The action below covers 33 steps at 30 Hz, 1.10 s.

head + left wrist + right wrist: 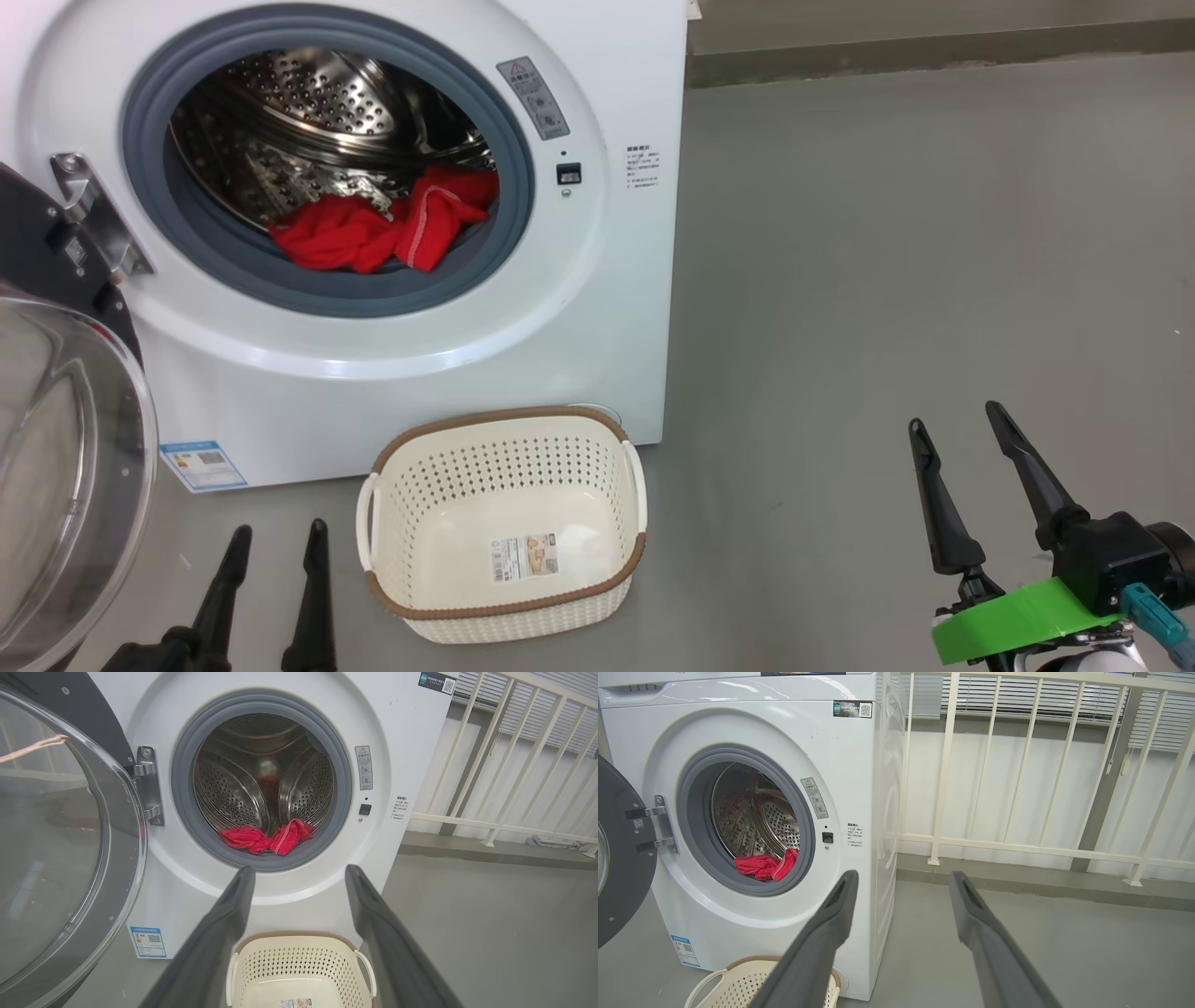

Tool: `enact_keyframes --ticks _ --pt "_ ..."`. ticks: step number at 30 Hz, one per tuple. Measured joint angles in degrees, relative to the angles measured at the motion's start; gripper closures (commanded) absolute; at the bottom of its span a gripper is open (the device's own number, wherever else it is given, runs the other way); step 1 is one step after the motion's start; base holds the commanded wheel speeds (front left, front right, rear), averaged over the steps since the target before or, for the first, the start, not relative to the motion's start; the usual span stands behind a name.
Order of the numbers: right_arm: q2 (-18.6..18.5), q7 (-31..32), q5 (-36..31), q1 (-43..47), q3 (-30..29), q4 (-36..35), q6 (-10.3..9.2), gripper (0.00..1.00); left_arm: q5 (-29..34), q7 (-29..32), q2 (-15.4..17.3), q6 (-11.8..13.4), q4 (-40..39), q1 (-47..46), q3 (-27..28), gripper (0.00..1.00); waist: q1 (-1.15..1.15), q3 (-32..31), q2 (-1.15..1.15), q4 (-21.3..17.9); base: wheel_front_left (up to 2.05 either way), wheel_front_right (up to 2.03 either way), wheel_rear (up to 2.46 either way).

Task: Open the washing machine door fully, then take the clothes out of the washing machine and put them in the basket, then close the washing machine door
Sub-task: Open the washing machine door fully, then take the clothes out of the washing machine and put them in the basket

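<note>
The white washing machine (597,308) stands with its door (56,467) swung open to the left. Red clothes (383,229) lie at the front of the steel drum, also seen as clothes (266,837) and clothes (766,865). The cream basket (504,523) sits empty on the floor in front of the machine. My left gripper (275,537) is open at the lower left, just left of the basket, holding nothing. Open and empty too, my right gripper (957,420) hovers at the lower right, well away from the machine.
Grey floor (887,280) spreads to the right of the machine. A white railing (1017,788) runs along the wall behind. The open door's glass bowl (51,835) bulges close to my left arm.
</note>
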Motion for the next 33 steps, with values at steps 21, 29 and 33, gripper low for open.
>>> enact_keyframes --ticks 21,29,33 --pt "0.11 0.00 0.03 -0.01 -0.13 0.42 0.00 0.00 -0.11 0.18 0.76 0.37 -1.67 -0.13 -0.65 0.00 0.00 0.79 0.00 0.66 1.05 -1.05 0.00" --pt "0.11 0.00 0.11 -0.05 -0.19 0.46 0.00 0.00 -0.02 0.16 0.82 0.59 -1.75 -0.13 -1.07 0.00 0.00 0.98 0.00 0.92 0.86 -0.86 0.00" --pt "0.11 0.00 0.11 -0.05 -0.19 0.47 0.00 0.00 -0.02 0.16 0.83 0.93 -1.76 -0.13 -1.19 0.00 0.00 1.16 0.00 1.06 0.05 -0.05 0.00"
